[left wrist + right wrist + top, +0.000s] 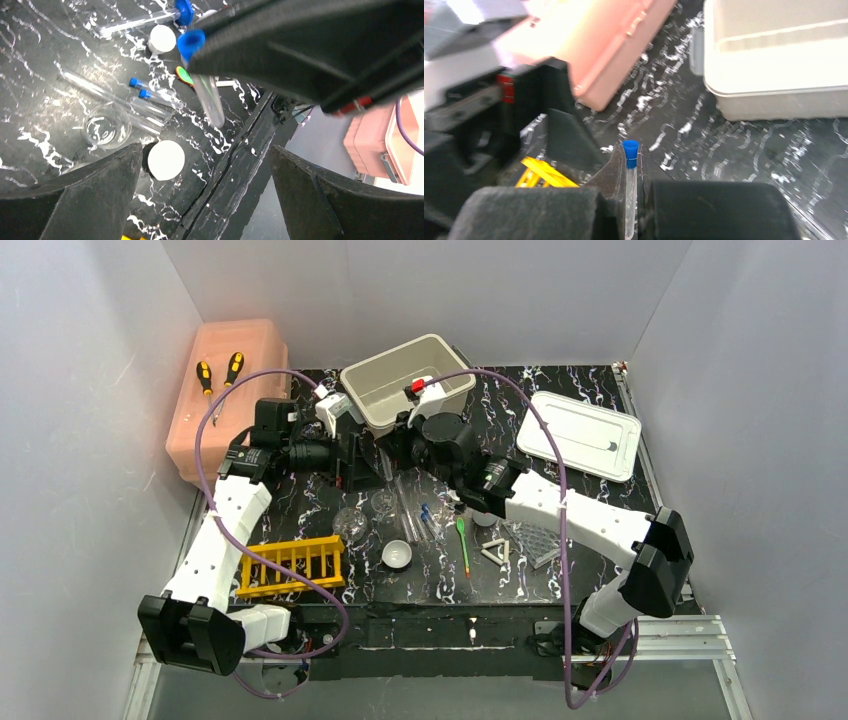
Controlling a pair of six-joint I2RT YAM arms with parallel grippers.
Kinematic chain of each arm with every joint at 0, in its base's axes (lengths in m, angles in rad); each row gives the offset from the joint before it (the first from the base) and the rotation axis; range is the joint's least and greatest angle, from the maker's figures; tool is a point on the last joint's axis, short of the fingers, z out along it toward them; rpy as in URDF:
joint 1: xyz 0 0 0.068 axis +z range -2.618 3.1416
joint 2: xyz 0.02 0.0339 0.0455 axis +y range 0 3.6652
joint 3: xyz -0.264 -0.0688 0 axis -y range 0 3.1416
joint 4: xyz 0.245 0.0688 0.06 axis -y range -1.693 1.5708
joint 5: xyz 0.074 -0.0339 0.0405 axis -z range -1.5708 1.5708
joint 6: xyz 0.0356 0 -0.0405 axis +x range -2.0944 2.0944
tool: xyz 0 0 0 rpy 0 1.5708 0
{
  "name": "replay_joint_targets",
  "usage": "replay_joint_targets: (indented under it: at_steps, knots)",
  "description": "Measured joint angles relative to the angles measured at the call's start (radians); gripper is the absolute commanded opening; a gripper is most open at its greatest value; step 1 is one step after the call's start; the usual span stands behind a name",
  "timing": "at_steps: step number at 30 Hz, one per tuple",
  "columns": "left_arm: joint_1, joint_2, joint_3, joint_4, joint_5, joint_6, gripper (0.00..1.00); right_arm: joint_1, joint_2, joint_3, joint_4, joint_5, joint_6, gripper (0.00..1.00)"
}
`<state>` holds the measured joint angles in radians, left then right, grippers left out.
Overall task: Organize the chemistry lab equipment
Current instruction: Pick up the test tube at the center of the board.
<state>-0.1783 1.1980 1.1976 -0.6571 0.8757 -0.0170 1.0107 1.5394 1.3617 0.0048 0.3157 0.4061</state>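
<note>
The right hand (630, 161) is clenched on a blue-capped glass tube (209, 97), pinching its clear body between the two pads. From the right wrist, the tube's long axis runs along the fingers, with the blue cap sticking out past the fingertips. From the left wrist, the tube hangs tilted above the black marbled worktop (520, 400), cap up and to the left, rounded closed end down and to the right. The left hand (205, 150) is released, its jaws spread wide and holding nothing, just beside the right hand. Beneath them, two more capped tubes (150, 95) lie flat side by side near a white bowl (166, 160).
</note>
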Motion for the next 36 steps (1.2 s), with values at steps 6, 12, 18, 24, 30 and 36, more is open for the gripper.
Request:
replay_joint_targets:
  at_steps: [6, 12, 18, 24, 30, 36]
  knots:
    - [-0.035, 0.009, -0.009, 0.105, 0.005, -0.049, 0.89, 0.053, -0.015, -0.032, 0.142, -0.001, 0.030, 0.01]
    - [-0.037, 0.024, -0.006, 0.145, 0.001, -0.061, 0.55, 0.073, -0.018, -0.049, 0.203, 0.020, 0.037, 0.01]
    - [-0.038, 0.018, -0.009, 0.157, -0.006, -0.048, 0.29, 0.078, -0.027, -0.071, 0.216, 0.044, 0.036, 0.01]
    - [-0.044, -0.013, -0.013, 0.158, -0.026, -0.014, 0.00, 0.078, -0.027, -0.050, 0.179, 0.064, 0.038, 0.10]
    - [-0.044, -0.043, -0.014, 0.170, -0.070, 0.081, 0.00, 0.057, 0.031, 0.171, -0.107, 0.001, 0.043, 0.30]
    - [-0.048, -0.064, -0.032, 0.142, -0.124, 0.183, 0.00, -0.039, 0.117, 0.424, -0.330, -0.144, 0.054, 0.49]
